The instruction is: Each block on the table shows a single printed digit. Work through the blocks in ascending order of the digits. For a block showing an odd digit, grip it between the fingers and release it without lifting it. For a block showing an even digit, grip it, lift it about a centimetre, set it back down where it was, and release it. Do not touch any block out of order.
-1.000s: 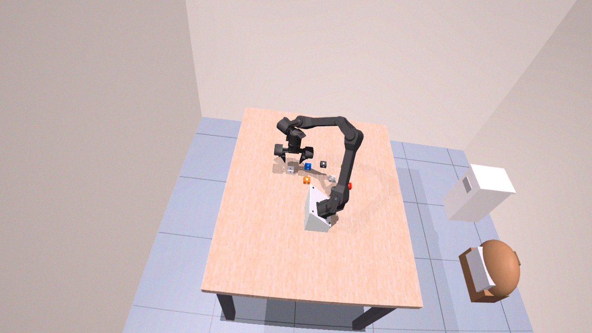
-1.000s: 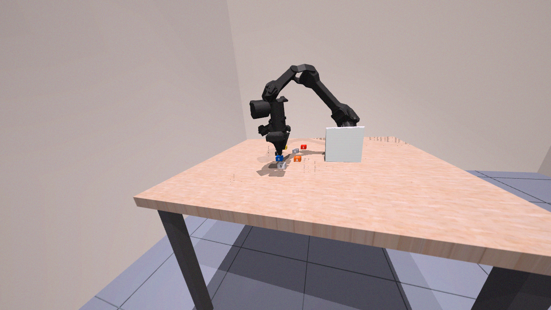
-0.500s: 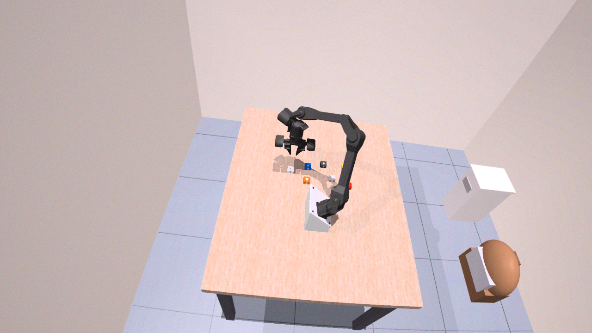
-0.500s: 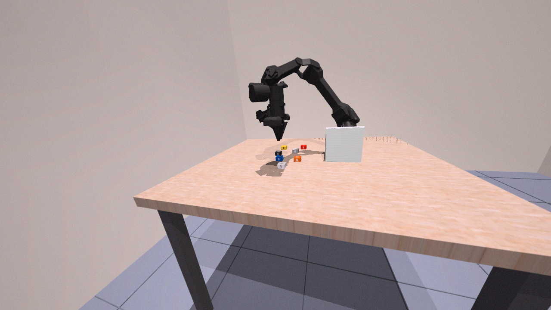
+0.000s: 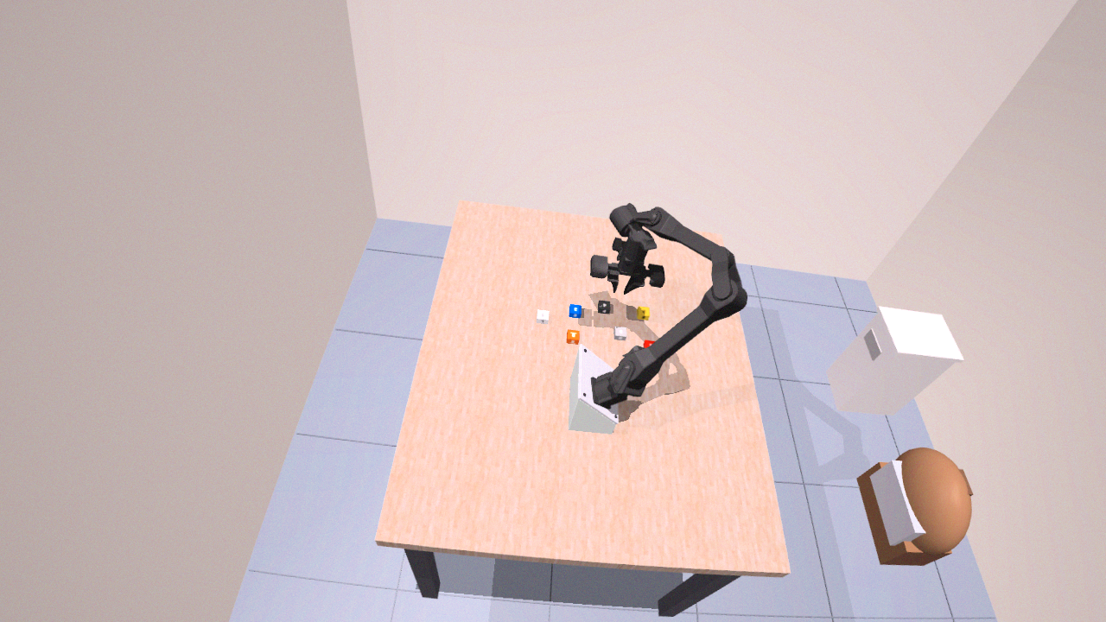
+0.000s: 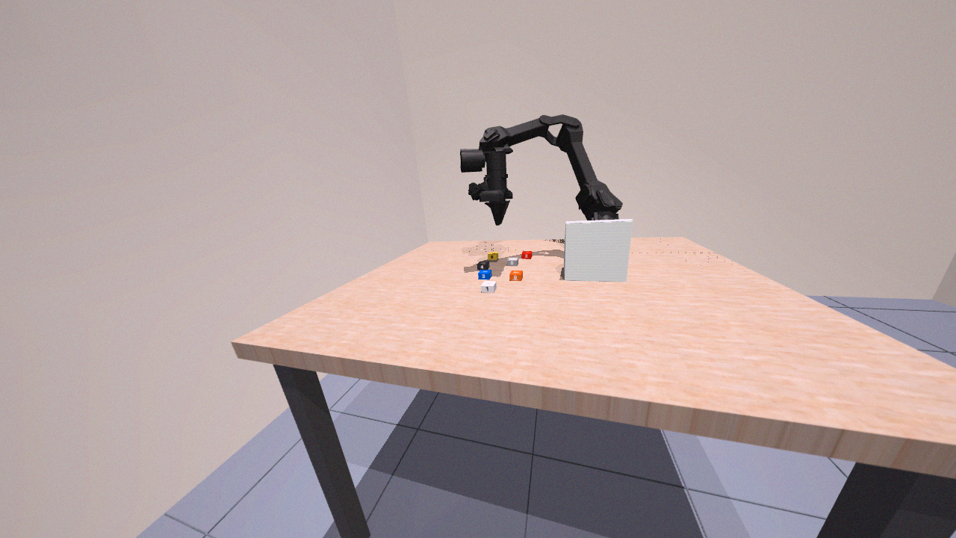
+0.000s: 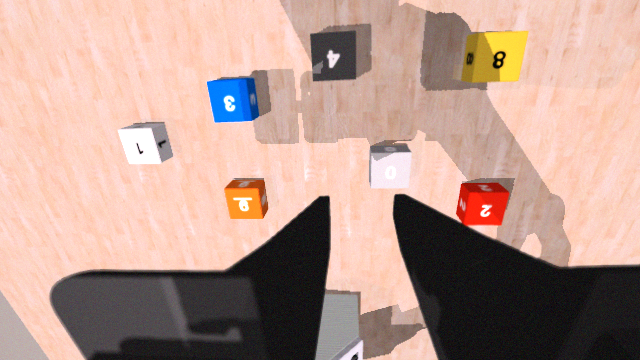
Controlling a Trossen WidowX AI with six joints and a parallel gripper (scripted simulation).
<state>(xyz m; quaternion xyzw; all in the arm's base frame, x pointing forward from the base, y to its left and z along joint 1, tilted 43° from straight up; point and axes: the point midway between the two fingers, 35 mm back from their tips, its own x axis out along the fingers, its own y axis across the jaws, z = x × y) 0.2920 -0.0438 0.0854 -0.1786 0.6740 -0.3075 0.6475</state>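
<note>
Fingers parted above seven numbered blocks

I had the white 0 block [image 5: 619, 333] [image 6: 512, 261] [image 7: 390, 167] resting on the worktop [image 5: 494, 479] [image 6: 535, 334] [image 7: 60, 225], amid the other blocks and apart from them. The red 2 block [image 5: 648, 343] [image 6: 526, 255] [image 7: 483, 205], white 1 block [image 5: 543, 316] [image 6: 488, 287] [image 7: 142, 145], blue 3 block [image 5: 575, 311] [image 6: 484, 275] [image 7: 231, 100], black 4 block [image 5: 604, 307] [image 6: 482, 265] [image 7: 334, 55] and yellow 8 block [image 5: 643, 313] [image 6: 492, 256] [image 7: 495, 56] all sat there too. The orange block [image 5: 573, 337] [image 6: 516, 275] [image 7: 246, 200] carried a digit with a bar; I couldn't tell 6 from 9.

My fingers [image 5: 633, 282] [image 6: 497, 211] were partly open, pointing down well above the worktop, with nothing gripped. On my wrist feed, their tips showed just below the 0 block, one to either side of a gap.

The black arm [image 5: 684, 325] [image 6: 581, 157] arched out from its pale base [image 5: 591, 415] [image 6: 597, 250] [image 7: 342, 320], which stood near the orange block. Shadows fell across the black block and part of the 0 block. Beyond the worktop, my top feed showed a white box-shaped object [image 5: 889, 363] and a rounded brown object [image 5: 939, 495].
</note>
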